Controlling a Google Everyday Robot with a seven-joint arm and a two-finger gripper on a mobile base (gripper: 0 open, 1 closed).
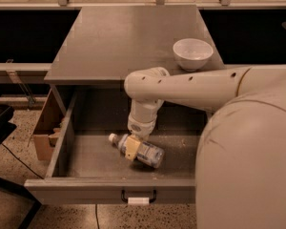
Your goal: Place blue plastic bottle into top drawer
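Observation:
The top drawer (86,187) stands pulled open below the grey counter, with its dark handle and white tag at the front. The blue plastic bottle (148,152) lies on its side on the drawer's speckled floor, white cap pointing left. My gripper (132,147) reaches down into the drawer from the white arm and sits right over the bottle's middle, touching it.
A white bowl (192,53) stands on the counter top (124,37) at the right. A cardboard box (44,132) sits on the floor left of the drawer. My white arm and body fill the right side of the view.

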